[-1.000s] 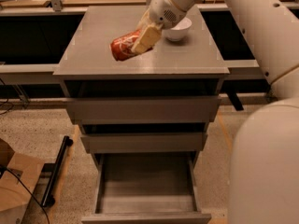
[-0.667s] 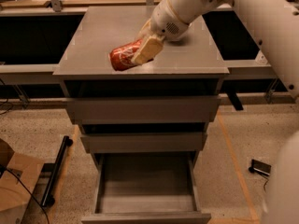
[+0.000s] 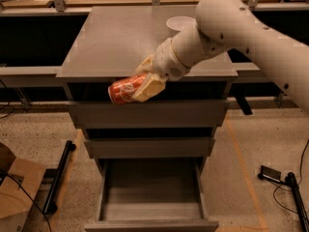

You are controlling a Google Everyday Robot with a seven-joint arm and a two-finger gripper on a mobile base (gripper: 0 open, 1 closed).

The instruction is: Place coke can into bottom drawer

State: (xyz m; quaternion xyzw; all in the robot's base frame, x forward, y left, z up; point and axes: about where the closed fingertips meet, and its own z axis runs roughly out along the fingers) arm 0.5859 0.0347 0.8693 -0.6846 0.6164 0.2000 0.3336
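My gripper is shut on the coke can, a red can with white lettering held on its side. It hangs in the air just in front of the cabinet top's front edge, a little higher than the cabinet top. The bottom drawer is pulled open below, a long grey tray with low side walls; its inside shows nothing in it. The can is well above the open drawer and a little left of its middle.
A white bowl stands on the grey cabinet top, partly behind my arm. Two shut drawer fronts sit above the open one. A cardboard box and a black bar lie on the floor at left; cables lie at right.
My gripper has carried the coke can from above the cabinet top toward the front and down, past the top's front edge.
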